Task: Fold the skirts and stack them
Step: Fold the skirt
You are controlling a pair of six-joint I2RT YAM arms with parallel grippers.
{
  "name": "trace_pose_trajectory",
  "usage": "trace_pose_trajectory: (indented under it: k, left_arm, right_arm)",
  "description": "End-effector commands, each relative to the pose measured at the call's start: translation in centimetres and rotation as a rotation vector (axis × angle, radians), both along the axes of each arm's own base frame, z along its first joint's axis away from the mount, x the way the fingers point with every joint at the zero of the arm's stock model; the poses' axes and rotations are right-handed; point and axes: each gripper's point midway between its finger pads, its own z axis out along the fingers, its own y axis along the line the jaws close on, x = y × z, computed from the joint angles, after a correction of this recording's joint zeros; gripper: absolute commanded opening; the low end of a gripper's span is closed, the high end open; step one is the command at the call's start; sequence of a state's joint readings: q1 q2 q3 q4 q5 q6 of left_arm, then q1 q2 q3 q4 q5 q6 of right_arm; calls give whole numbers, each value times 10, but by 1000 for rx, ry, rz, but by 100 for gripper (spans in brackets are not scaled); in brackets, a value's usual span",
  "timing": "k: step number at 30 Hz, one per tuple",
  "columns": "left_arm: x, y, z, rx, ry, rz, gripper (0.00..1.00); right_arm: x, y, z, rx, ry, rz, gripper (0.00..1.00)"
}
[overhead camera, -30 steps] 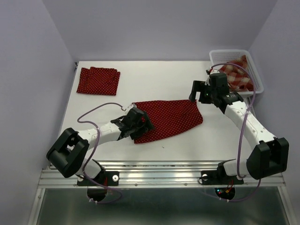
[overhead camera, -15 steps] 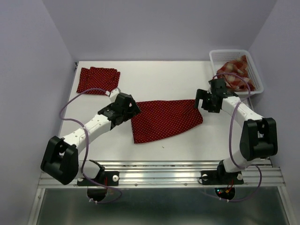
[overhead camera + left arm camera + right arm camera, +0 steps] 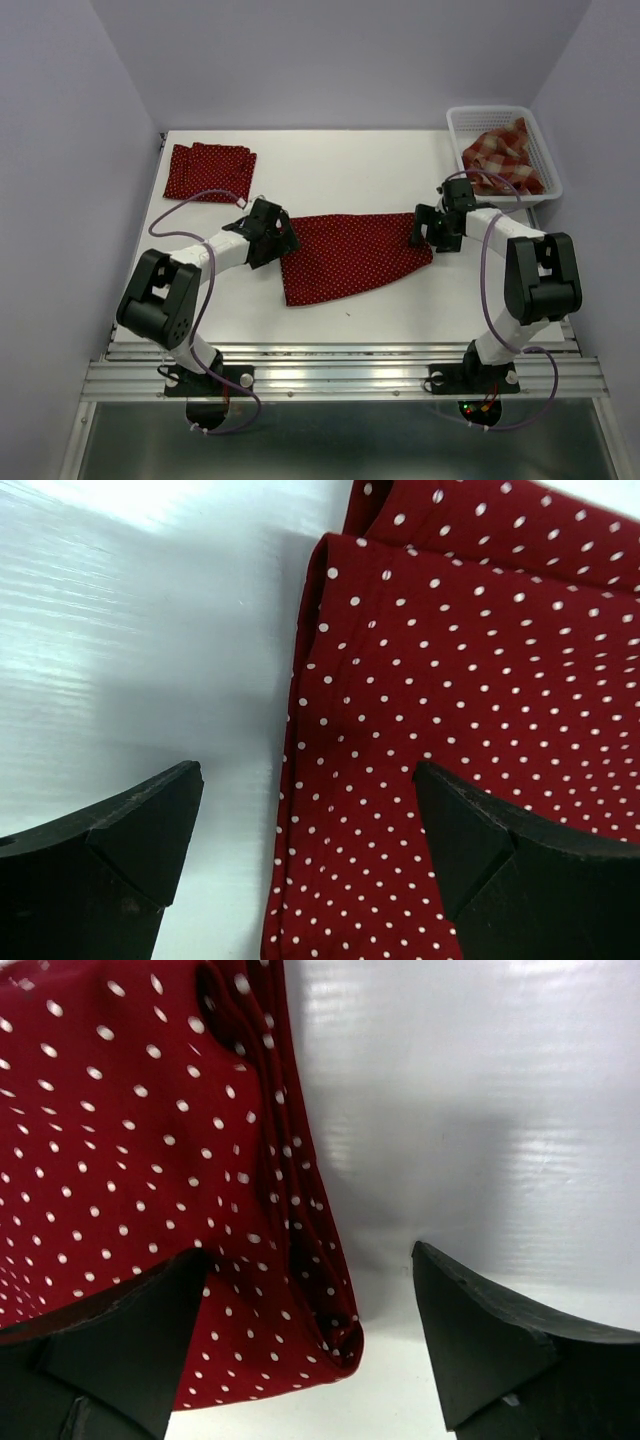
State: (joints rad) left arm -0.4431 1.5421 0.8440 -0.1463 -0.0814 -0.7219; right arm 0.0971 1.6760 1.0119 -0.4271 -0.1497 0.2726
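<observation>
The spread polka-dot skirt (image 3: pixel 355 255) lay flat in the middle of the bench (image 3: pixel 340 165), its long side running left to right. A second polka-dot skirt (image 3: pixel 210 172) sat folded at the far left corner, well apart from it. The plaid skirt (image 3: pixel 500 160) lay crumpled in the white basket (image 3: pixel 488 110) at the far right corner. The left gripper (image 3: pixel 310 850) was low at the spread skirt's left edge, jaws wide apart and holding nothing. One finger was over bare bench, the other over the dotted cloth, with the hem between them. The right gripper (image 3: pixel 310 1345) was at the skirt's right edge, likewise wide apart and empty. One finger was over cloth, the other over bare bench, with the skirt's corner between.
</observation>
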Motion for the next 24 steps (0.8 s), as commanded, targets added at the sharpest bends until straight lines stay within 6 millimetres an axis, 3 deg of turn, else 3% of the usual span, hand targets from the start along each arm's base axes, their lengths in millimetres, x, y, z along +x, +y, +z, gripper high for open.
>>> trace_pose_trajectory:
  k: [1, 11, 20, 23, 24]
  left_arm:
    - [7, -13, -4, -38, -7, -69, 99]
    - [8, -30, -15, -102, 18, -127, 99]
    - [5, -38, -21, -138, 25, -150, 99]
    - [4, -38, -20, -145, 22, -153, 99]
    - [4, -38, -19, -148, 19, -152, 99]
  right_arm:
    - [-6, 5, -11, 43, 5, 24, 85]
    - [-27, 14, -33, 96, 74, 35, 47]
    - [-28, 23, -36, 150, 73, 47, 24]
    - [-27, 24, -33, 156, 62, 51, 11]
    - [-25, 24, -30, 155, 48, 56, 1]
